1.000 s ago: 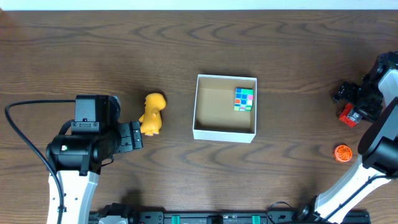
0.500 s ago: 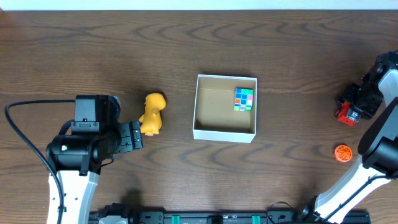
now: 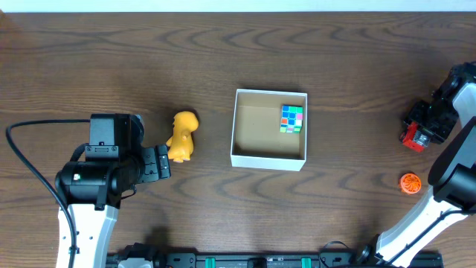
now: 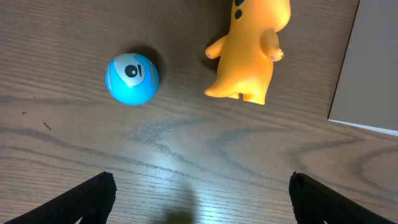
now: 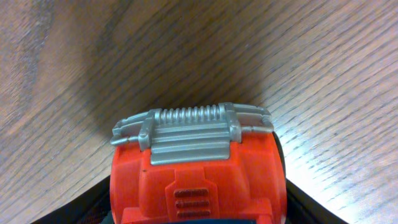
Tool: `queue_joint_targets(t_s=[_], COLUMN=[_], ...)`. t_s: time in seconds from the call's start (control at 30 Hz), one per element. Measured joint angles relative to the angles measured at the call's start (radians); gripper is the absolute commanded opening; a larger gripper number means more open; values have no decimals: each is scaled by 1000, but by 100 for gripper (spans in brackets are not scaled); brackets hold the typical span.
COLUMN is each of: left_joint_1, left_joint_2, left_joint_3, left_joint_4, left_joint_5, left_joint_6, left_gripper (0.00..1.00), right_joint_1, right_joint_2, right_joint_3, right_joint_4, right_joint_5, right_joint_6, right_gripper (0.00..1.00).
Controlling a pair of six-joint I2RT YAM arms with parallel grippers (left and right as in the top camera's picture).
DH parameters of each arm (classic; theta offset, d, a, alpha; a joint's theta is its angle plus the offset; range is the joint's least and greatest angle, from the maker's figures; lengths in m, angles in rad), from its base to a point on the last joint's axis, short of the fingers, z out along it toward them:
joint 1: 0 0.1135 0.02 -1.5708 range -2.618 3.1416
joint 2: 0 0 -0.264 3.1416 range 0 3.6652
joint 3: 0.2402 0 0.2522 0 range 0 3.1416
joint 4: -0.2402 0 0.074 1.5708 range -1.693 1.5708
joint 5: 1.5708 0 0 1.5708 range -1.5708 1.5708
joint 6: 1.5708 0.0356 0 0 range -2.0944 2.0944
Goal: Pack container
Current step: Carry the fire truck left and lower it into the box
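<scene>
A: Where is the small square white cardboard container [image 3: 268, 161] sitting?

B: It is sitting open side up at the middle of the dark wooden table [image 3: 111, 52]. 1 multicoloured puzzle cube [image 3: 292, 118] is lying in its 1 o'clock corner, and the rest of the tan floor is showing bare.

A: And what are the 2 grippers doing?

B: The right gripper [image 3: 418, 130] is sitting well apart from the container, out at its 3 o'clock. Its jaws are clamping a red plastic toy with a grey ribbed top [image 5: 198, 174], with the dark fingers pressing both red flanks. I cannot tell whether the red toy is resting on the wood or hanging just above it.

A: So which way is the drop lying?

B: From those jaws the container is lying at 9 o'clock. I am judging that the carry is calling for a long run that way, aiming at the bare floor clear of the cube.

A: And the left side?

B: The left gripper [image 4: 202, 196] is standing with its jaws wide apart, holding nothing. It is the nearer arm. A yellow plastic animal figure [image 3: 182, 136] is lying just beside it at 1 o'clock, between gripper and container, with its long axis running 12 to 6. In the left wrist view a blue ball with a white eye mark [image 4: 132, 78] is sitting at 11 o'clock from the jaws.
</scene>
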Motion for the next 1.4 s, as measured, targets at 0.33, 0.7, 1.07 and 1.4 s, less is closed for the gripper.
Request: queue_joint_targets(t_s=[0.33, 0.7, 1.07, 1.4], left_joint_1=[0, 0, 0, 0], left_joint_2=[0, 0, 0, 0], left_joint_3=[0, 0, 0, 0], left_joint_4=[0, 0, 0, 0], left_joint_5=[0, 0, 0, 0], left_joint_6=[0, 0, 0, 0], left_gripper=[91, 91, 91, 91], right_joint_1=[76, 522, 1025, 1149], right_joint_2=[-234, -579, -566, -319], right_joint_3=[-14, -13, -14, -14], right_joint_4=[-45, -52, 86, 98], right_joint_5=[-26, -35, 110, 210], right_joint_6=[0, 50, 320, 608], right_gripper=[1, 1, 1, 1])
